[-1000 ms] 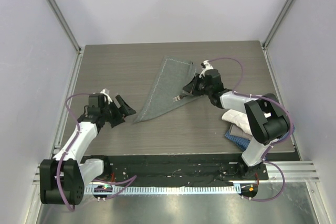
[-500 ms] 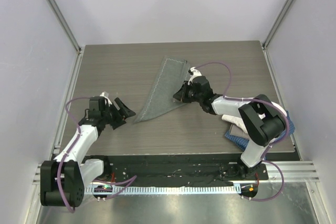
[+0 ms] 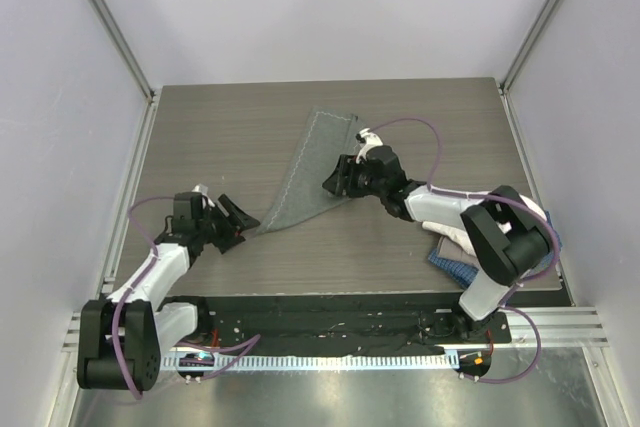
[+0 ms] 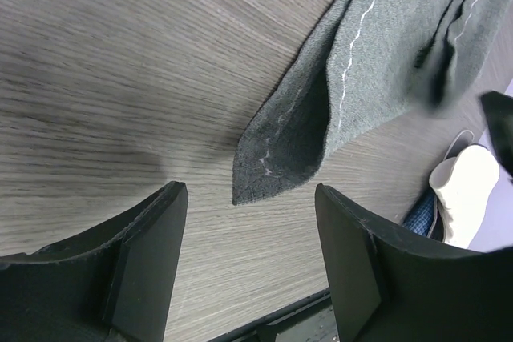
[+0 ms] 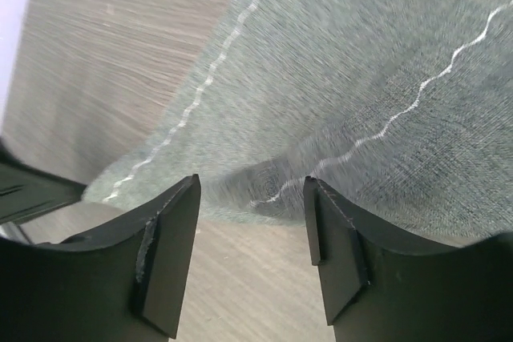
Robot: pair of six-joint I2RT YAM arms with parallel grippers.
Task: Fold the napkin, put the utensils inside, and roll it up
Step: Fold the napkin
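Note:
The grey-green napkin (image 3: 312,165) lies folded into a long triangle mid-table, its point toward the near left. My right gripper (image 3: 333,181) hovers open over the napkin's right edge. In the right wrist view its jaws (image 5: 252,255) straddle the hem of the napkin (image 5: 361,78). My left gripper (image 3: 240,218) stands open a little left of the napkin's tip. In the left wrist view that tip of the napkin (image 4: 282,162) lies just ahead of the gripper (image 4: 250,274), apart from it. The utensils are hidden in every view.
A cream-white cloth (image 3: 448,226) and a blue checked cloth (image 3: 452,266) lie at the near right beside the right arm's base; both show in the left wrist view (image 4: 470,198) (image 4: 420,215). Bare wooden table (image 3: 220,137) surrounds the napkin.
My right gripper slid left along the napkin's right edge and opened. The fork seen beside that edge earlier no longer shows. My left gripper drifted slightly nearer and narrowed a little.

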